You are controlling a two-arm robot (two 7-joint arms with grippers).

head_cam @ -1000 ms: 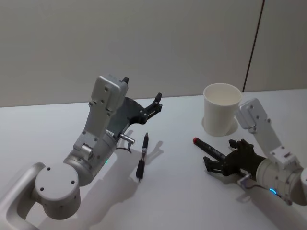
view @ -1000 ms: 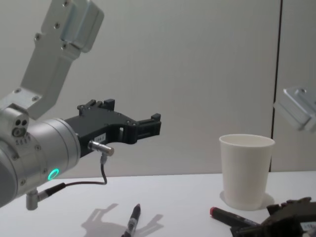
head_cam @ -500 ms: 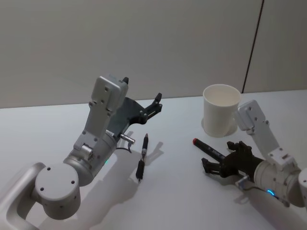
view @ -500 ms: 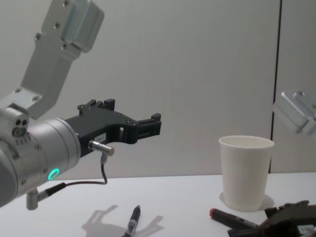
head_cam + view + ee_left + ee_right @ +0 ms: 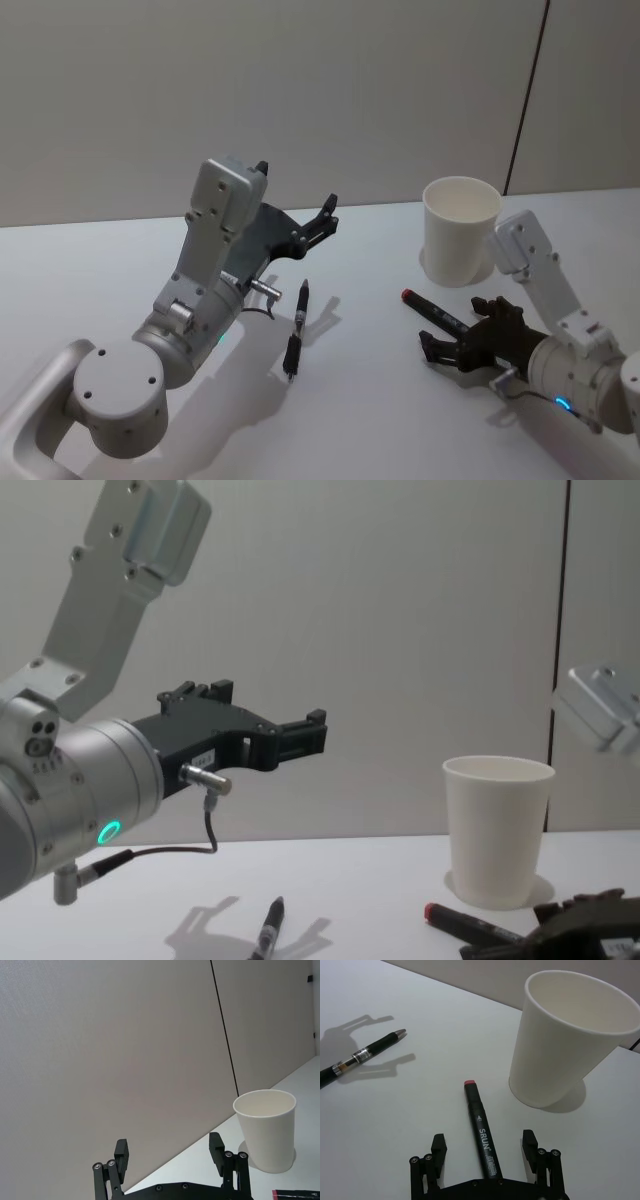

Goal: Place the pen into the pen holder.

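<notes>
Grasp approach on the black marker pen with red end cap, which lies flat on the smooth white table near the foot of the plain white paper cup, apart from it, red end pointing away from the wrist. The right gripper is low over the marker's rear half with its fingers spread, one each side of the barrel, apparently not touching it yet. The left gripper is raised and idle, fingers apart and holding nothing, above a slim black ballpoint pen lying well left of the marker.

To do this step well, probably:
- Keep the barrel centred between the fingers and drop until the pads reach its sides.
- Close square across it. The round, slick plastic body could roll or squirt out of an off-centre pinch.
- Grip nearer mid-length so it tilts upright cleanly.

The cup is thin matte paper, tapered with a rolled rim, wide open at the top and empty. It looks light and easy to knock over, so lower the marker in from above, clear of the rim.
</notes>
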